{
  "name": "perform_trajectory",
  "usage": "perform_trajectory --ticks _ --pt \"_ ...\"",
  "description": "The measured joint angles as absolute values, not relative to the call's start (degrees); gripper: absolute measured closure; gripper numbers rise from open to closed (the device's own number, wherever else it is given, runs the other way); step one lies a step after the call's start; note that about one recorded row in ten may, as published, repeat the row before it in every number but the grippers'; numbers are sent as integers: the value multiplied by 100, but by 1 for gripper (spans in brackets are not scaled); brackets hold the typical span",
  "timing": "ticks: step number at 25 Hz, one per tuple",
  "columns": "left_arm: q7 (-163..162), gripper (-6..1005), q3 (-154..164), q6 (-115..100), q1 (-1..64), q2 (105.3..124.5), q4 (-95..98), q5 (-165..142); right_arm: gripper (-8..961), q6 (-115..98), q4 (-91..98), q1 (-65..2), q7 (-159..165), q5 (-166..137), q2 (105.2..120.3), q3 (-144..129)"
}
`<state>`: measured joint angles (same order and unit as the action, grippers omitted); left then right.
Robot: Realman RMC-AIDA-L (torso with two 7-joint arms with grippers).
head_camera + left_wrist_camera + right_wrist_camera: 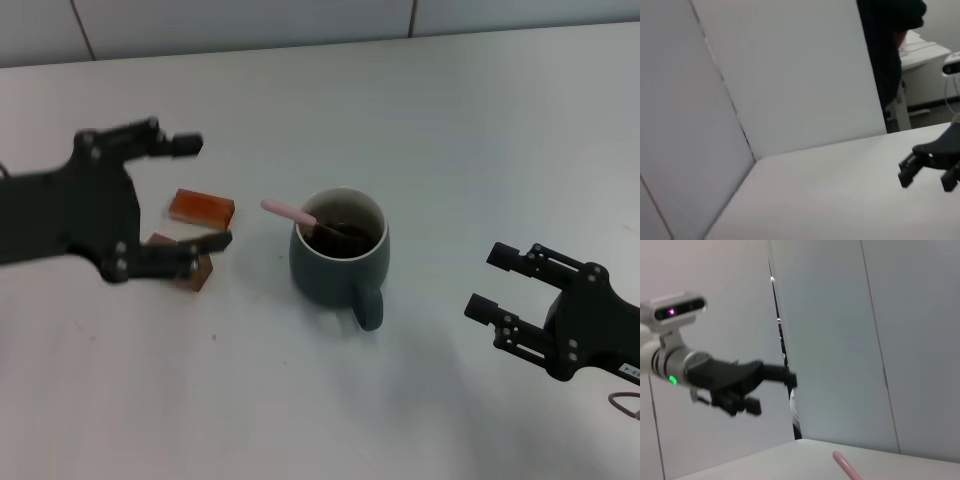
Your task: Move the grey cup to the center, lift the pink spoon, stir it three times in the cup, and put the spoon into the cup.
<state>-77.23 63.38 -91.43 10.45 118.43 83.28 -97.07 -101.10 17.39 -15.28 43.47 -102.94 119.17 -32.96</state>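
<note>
The grey cup (338, 255) stands near the middle of the white table, handle toward me, dark liquid inside. The pink spoon (290, 212) rests in the cup, its bowl in the liquid and its pink handle sticking out over the rim to the left; its handle tip (846, 466) shows in the right wrist view. My left gripper (207, 192) hangs open to the left of the cup, above the orange-brown blocks, holding nothing. My right gripper (490, 282) is open at the lower right, apart from the cup. Each wrist view shows the other arm's gripper farther off.
Two orange-brown blocks (201, 208) lie left of the cup, one partly under my left gripper's lower finger. A pale wall with seams runs behind the table. A cable loop (627, 405) shows at the far right edge.
</note>
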Motion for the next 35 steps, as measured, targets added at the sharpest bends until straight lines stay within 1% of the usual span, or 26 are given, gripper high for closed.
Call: perform_trajectory --ticks 1,2,4,10,11,13,16,35 --pt "-7456 139 6345 -9125 908 11852 8003 -9618 286 -10119 1741 -1529 4330 -10296 11918 -3296" --pt "-7456 140 6345 -9125 908 11852 8003 -9618 287 -10119 1741 -1529 4330 -10296 11918 -3296" --pt "-6934 142 6316 -9127 827 11856 6992 -9365 287 -10123 1741 -1529 4294 -10304 11920 -3296" --pt "-6137 145 6327 -9105 824 11868 5853 -9163 287 -10129 1711 -1537 4238 -10312 11927 -3296" --pt "-5537 145 6323 -9070 915 11879 4933 -9058 287 -10140 1690 -1534 4160 -10301 11927 -3296" --pt "-5320 145 6309 -9075 958 11871 4600 -8977 287 -10147 1682 -1537 4140 -10300 11927 -3296" --pt "-5188 145 6288 -9125 959 11850 4342 -8867 286 -10166 1679 -1566 4142 -10299 11927 -3296" --pt "-5173 145 6324 -9237 889 11870 4319 -8840 287 -10177 1678 -1644 4139 -10326 11927 -3296"
